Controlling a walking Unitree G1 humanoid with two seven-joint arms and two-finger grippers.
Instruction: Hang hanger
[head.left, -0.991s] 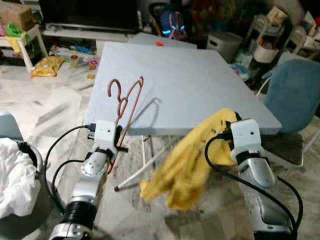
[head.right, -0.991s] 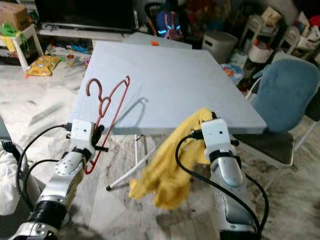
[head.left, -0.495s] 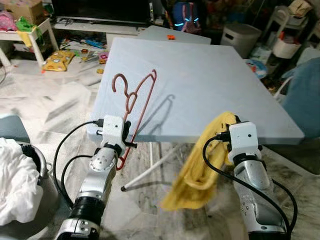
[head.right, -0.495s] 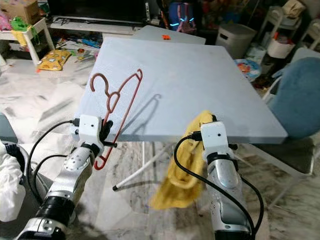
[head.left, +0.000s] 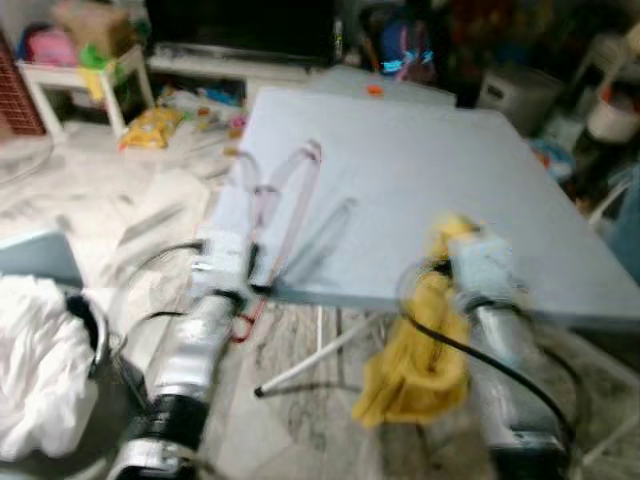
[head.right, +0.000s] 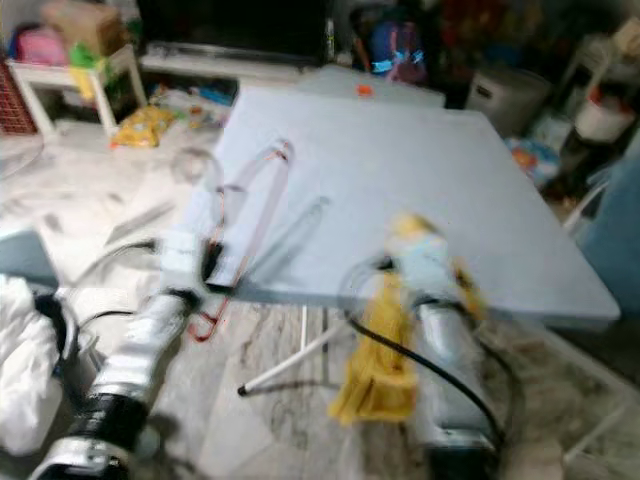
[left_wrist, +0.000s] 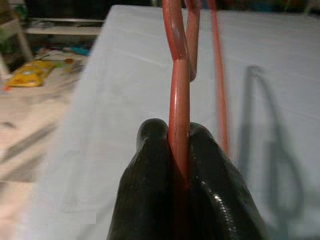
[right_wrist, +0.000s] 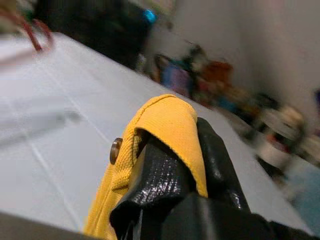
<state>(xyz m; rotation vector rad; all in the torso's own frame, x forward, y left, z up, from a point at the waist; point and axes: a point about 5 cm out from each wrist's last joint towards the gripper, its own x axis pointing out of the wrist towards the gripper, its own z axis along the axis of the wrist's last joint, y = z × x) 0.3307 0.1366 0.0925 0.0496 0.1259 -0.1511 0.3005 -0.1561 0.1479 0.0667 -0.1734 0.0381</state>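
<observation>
left gripper (left_wrist: 180, 165) clamped on red hanger (left_wrist: 179, 100) | right gripper (right_wrist: 175, 150) pinching yellow garment (right_wrist: 165, 125) | over grey table (head.left: 420, 190) | nothing hung yet imo

Both head views are smeared with motion blur, edges ghosted everywhere. Room light is soft and even, dimmer at the back. The left wrist view is sharper, with the red hanger (left_wrist: 179, 115) casting a soft shadow on the pale table (left_wrist: 100, 100). The right wrist view's background is blurry.
</observation>
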